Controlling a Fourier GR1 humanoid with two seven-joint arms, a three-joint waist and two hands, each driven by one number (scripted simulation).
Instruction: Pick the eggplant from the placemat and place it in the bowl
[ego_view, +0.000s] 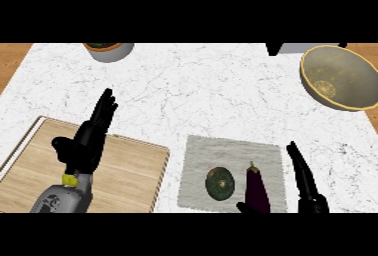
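White marbled counter (221, 90) fills the view, with a wooden cutting board (125, 175) at lower left and a grey placemat (221, 155) beside it; on the placemat the dark purple eggplant (257, 192) lies just right of a round green vegetable (219, 183). At the far right sits the yellow bowl (341, 77); a pot (109, 50) stands at the top left. Right hand (303, 175) has its straight fingers alongside the eggplant and its thumb near the eggplant's lower end, not closed on it; left hand (92, 135) rests open over the board, fingers up.
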